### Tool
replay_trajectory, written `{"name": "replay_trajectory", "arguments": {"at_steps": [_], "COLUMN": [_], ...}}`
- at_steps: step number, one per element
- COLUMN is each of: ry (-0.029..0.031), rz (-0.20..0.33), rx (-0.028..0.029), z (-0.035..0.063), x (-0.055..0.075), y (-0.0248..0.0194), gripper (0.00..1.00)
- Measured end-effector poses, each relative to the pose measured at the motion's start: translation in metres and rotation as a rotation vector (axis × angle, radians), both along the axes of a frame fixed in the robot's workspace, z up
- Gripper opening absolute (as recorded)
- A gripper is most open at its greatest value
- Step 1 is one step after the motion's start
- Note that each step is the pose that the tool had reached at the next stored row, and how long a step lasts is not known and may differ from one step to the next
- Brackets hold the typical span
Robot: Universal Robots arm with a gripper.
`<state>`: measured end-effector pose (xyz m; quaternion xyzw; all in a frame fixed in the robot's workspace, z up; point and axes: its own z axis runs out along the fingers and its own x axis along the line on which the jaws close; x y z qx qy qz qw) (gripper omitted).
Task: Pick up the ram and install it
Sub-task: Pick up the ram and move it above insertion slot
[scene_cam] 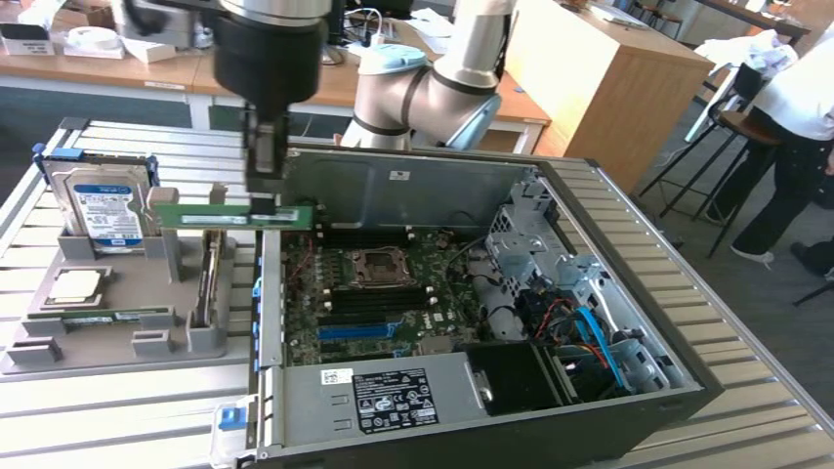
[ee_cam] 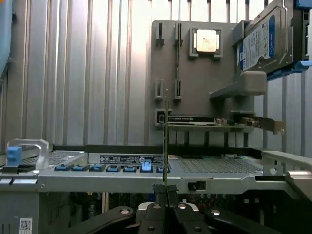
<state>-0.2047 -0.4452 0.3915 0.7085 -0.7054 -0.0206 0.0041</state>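
The ram [scene_cam: 234, 217] is a long green stick with a white label. It hangs level in the air over the open computer case's wall on the exterior view's left, between the grey parts holder and the motherboard [scene_cam: 378, 293]. My gripper [scene_cam: 268, 207] is shut on it from above, near its end toward the case. In the wrist view the ram [ee_cam: 166, 141] appears edge-on as a thin line rising from my shut gripper [ee_cam: 166, 192]. The dark memory slots [scene_cam: 371, 311] lie lower, on the board inside the case.
A grey holder [scene_cam: 117, 332] at the exterior view's left carries a blue-labelled hard drive [scene_cam: 104, 210], a silver processor [scene_cam: 74, 285] and an upright card [scene_cam: 209, 278]. The open case [scene_cam: 626, 244] has tall walls, cables and a power supply [scene_cam: 391, 396]. A person [scene_cam: 795, 127] stands at far right.
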Motion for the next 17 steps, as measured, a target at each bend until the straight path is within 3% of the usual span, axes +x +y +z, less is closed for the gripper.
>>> {"name": "replay_trajectory", "arguments": {"at_steps": [17], "ry": [0.0001], "rz": [0.000], "rx": [0.0000], "z": [0.0000], "x": [0.061], "y": [0.0000], "gripper": [0.11]}}
